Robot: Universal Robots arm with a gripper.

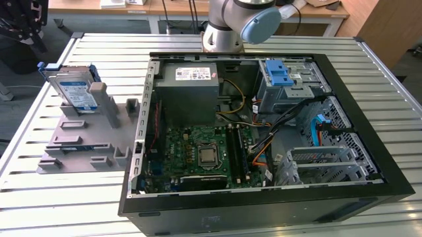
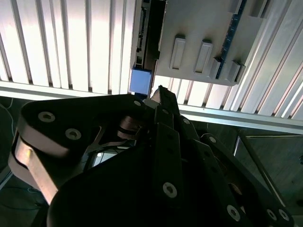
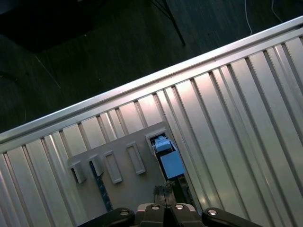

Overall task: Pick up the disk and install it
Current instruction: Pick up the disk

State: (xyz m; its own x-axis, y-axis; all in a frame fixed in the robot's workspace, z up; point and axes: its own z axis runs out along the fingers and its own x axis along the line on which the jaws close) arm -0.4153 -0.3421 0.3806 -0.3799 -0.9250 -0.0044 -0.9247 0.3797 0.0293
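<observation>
While the disk (image 1: 76,91) stands on edge in the grey holder (image 1: 69,129) beside the open computer case (image 1: 231,217) (seemingly to offer its upper edge), we list the gripper (image 2: 157,96) well above it, jaws shut and empty.

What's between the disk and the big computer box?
In the exterior view, beside the disk: the grey holder's upright posts, then slatted table up to the computer box.

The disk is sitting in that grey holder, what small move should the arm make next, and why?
Probably ease the tool toward the disk, aiming at its blue frame. The disk stands upright in the grey holder beside the computer case, not yet picked up, and both wrist views show it ahead of the tool, apart from it.
</observation>
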